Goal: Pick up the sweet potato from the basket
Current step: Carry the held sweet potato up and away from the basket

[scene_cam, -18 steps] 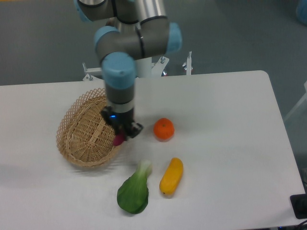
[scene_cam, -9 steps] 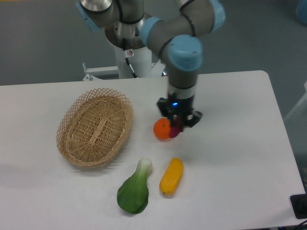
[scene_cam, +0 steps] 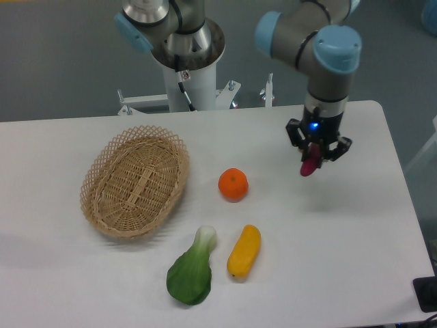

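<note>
The arm is now carrying the sweet potato [scene_cam: 310, 165] right of the orange [scene_cam: 233, 184], having left the basket [scene_cam: 134, 186] a second ago. Jaws are pinching the smooth magenta tuber, hanging above the white bench [scene_cam: 355, 232]. The gripper [scene_cam: 317, 153] is pointing straight down; the woven wicker oval is sitting empty.

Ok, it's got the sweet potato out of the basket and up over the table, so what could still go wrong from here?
The gripper pinches only the top of the sweet potato, which hangs below the fingers, so it might slip out. If dropped, it would probably roll on the bare table, whose right edge is not far. The orange and basket sit well clear.
</note>
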Robot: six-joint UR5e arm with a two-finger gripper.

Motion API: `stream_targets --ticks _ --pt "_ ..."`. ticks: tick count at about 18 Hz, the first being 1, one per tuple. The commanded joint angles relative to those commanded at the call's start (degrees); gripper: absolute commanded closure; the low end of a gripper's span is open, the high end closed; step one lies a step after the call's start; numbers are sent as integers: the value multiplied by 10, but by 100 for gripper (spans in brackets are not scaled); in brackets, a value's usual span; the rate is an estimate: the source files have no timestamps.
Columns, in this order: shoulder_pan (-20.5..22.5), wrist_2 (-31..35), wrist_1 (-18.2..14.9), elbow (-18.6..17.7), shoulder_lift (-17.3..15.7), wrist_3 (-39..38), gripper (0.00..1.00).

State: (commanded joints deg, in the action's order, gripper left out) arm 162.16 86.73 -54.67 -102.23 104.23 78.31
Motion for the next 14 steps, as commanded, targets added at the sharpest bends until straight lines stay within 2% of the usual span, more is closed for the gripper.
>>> stream_targets --ticks 3,8,14 --pt "7 23 -4 24 18 42 90" --pt "12 23 -4 50 36 48 90" --pt "8 24 -4 52 39 50 90"
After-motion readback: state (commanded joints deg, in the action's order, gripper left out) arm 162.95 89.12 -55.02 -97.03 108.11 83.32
